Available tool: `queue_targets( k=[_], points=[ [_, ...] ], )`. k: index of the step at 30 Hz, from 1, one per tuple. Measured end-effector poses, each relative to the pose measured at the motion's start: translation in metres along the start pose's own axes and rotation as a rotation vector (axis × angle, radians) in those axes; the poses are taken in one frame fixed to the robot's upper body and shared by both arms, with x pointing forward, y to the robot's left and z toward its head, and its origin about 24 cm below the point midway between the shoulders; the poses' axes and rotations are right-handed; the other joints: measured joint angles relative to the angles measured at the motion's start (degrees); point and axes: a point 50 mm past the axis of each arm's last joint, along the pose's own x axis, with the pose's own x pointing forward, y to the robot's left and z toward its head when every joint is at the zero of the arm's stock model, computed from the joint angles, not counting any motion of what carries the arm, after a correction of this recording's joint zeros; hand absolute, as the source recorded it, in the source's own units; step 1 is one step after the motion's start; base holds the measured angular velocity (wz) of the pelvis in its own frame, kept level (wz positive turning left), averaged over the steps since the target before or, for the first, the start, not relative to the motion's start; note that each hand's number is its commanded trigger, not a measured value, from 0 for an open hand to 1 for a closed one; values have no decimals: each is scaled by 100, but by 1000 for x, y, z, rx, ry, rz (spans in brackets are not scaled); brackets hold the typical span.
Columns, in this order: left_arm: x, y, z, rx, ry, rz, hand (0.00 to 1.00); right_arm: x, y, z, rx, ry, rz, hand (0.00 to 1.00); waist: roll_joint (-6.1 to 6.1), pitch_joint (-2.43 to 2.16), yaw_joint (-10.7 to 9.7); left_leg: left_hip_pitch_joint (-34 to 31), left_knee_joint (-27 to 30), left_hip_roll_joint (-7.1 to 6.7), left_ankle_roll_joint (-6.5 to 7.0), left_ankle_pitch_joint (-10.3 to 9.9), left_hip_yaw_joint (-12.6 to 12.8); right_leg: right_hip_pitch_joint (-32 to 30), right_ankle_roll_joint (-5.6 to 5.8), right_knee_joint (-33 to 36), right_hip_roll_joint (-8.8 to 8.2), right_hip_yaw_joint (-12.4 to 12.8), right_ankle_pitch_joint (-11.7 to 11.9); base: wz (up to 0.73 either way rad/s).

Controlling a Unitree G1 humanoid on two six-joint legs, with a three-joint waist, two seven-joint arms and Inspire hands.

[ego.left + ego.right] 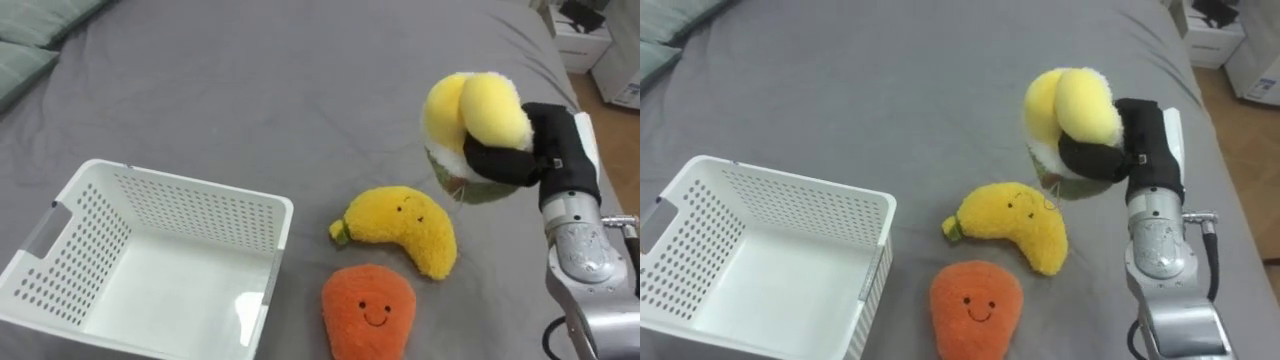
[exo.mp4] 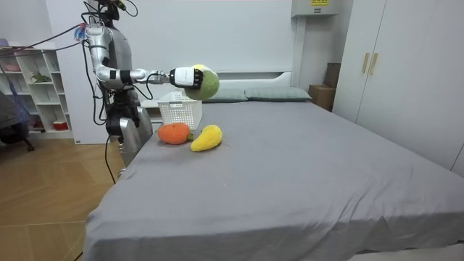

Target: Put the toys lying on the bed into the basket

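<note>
The grey bed is taking up most of the frame, and the robot is standing at its edge with its right arm reaching out over the sheet. In the lower left, the white perforated basket is sitting empty, open side up. At lower centre, the orange smiling plush is lying just beside the plush banana, both on the sheet to the right of the basket. In the upper right, the yellow-and-green plush toy is hanging clear of the bed. The right hand is gripping it, dark fingers curling round its middle.

Here's the risk as I'm reading it: the basket is well off to the left, so the carry is going to cross over the other two toys. The soft toy is bulging out above the fingers. With a loose grip it could slip and drop short onto the banana, or hit the basket's right-hand rim and tip it.
</note>
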Motion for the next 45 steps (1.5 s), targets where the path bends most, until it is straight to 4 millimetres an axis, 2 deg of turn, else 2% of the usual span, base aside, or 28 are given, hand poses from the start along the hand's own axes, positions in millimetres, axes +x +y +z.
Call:
queue_targets(
  k=[7, 13, 17, 23, 26, 30, 32, 35, 40, 41, 42, 43, 44, 45],
  points=[
    [0, -1, 3, 38, -6, 2, 0, 2, 11, 25, -103, -97, 91, 100, -27, 8, 111, -22, -30, -4, -1, 2, -27, 0, 0, 0, -3, -36, 0, 2],
    [0, -4, 11, 57, -28, -3, 0, -1, 27, 42, -72, -163, 144, 100, -48, 6, 263, -27, -13, -8, 0, 2, -56, -4, 0, -2, -15, -120, 0, 1],
    [0, -5, 11, 67, -27, -3, 0, -5, 43, 48, -88, -184, 202, 100, -64, 7, 320, -33, -11, -18, 1, 3, -102, 2, 0, -2, -22, -188, 0, 5],
    [0, -6, 15, 95, -40, -3, 0, -10, 64, 54, -122, -216, 304, 100, -94, 17, 566, -63, -3, -36, 5, 5, -159, 8, 1, -3, -26, -226, -1, 1],
    [0, -8, 20, 104, -50, -12, 0, -13, 79, 62, -158, -249, 372, 100, -106, 14, 613, -137, 60, -54, 6, 6, -288, -5, 1, -15, -40, -356, -1, 19],
    [0, -9, 19, 108, -44, -27, 0, -17, 97, 70, -127, -264, 452, 100, -98, 23, 769, -137, 74, -60, 6, 9, -325, 33, 1, -22, -42, -389, -1, 7],
    [0, -9, 18, 113, -39, -26, 0, -17, 103, 72, -127, -269, 493, 100, -75, 45, 784, -140, 49, -67, 7, 9, -364, 61, 1, -25, -47, -432, -1, 9],
    [0, -11, 21, 144, -50, -28, 0, -18, 110, 73, -117, -263, 539, 100, -118, 70, 897, -160, 52, -73, 5, 14, -395, 55, 2, -25, -46, -437, -1, 7],
    [0, -14, 26, 151, -60, -35, 0, -18, 128, 62, -110, -189, 627, 100, -180, 57, 984, -205, 97, -81, 0, 27, -470, 52, 1, -31, -50, -521, -1, 8],
    [0, -14, 26, 151, -59, -35, 0, -20, 132, 59, -116, -173, 650, 89, -185, 54, 1023, -206, 100, -84, 0, 27, -470, 56, 1, -34, -51, -525, -1, 3],
    [-1, -14, 28, 151, -61, -35, 0, -21, 135, 56, -122, -162, 670, 49, -191, 50, 1046, -207, 117, -85, 0, 27, -481, 56, 1, -37, -53, -540, -1, 4],
    [-1, -15, 28, 150, -64, -35, 0, -22, 136, 56, -124, -159, 678, 16, -186, 53, 1048, -212, 136, -88, 0, 27, -496, 57, 1, -42, -55, -560, -1, 10],
    [-1, -15, 29, 150, -67, -36, 0, -23, 137, 55, -127, -155, 690, 0, -201, 43, 1050, -224, 136, -96, 0, 28, -525, 68, 1, -58, -60, -591, -1, 12],
    [-1, -15, 30, 151, -66, -34, 0, -24, 139, 54, -129, -154, 696, 0, -195, 47, 1052, -230, 138, -106, 0, 30, -554, 90, 2, -92, -63, -618, 0, 12]
  ],
)
